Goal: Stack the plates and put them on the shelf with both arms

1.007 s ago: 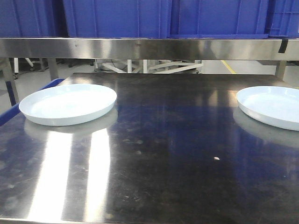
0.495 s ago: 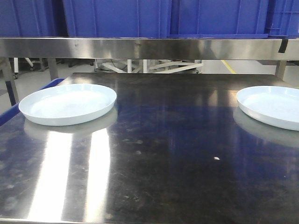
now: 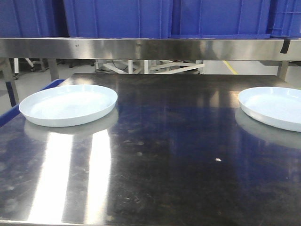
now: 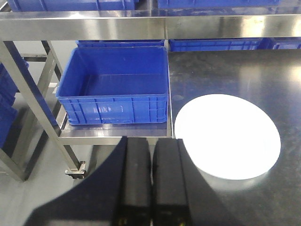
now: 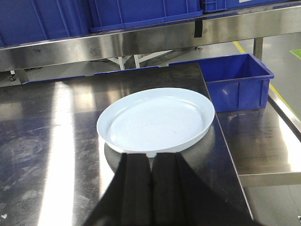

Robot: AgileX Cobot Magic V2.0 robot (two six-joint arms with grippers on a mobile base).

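**Two plates flat, nothing grabbed**

Nearest me, the left claw (image 4: 151,142) and right claw (image 5: 150,159) both have their fingers pressed together on nothing, each near its own plate. The left plate (image 3: 68,104) and right plate (image 3: 273,107) sit flat on the steel table (image 3: 164,155), well apart, by opposite edges. Beyond them the shelf (image 3: 150,48) carries blue crates (image 3: 117,19).

Place: an industrial workshop or warehouse floor.
Worktop: a scuffed stainless-steel table (image 5: 47,155) ahead of the right gripper's fingers (image 5: 136,188).
Shelf: a steel shelf (image 5: 141,42) beyond those fingers, loaded with blue plastic crates (image 5: 141,12).
Side rack: ahead-left of the left gripper's fingers (image 4: 138,179), 1 open blue crate (image 4: 117,87) on a castor-wheeled steel rack (image 4: 113,131).
Floor: bare grey floor (image 4: 33,188) with a yellow line (image 5: 239,47) beyond the right gripper's fingers.
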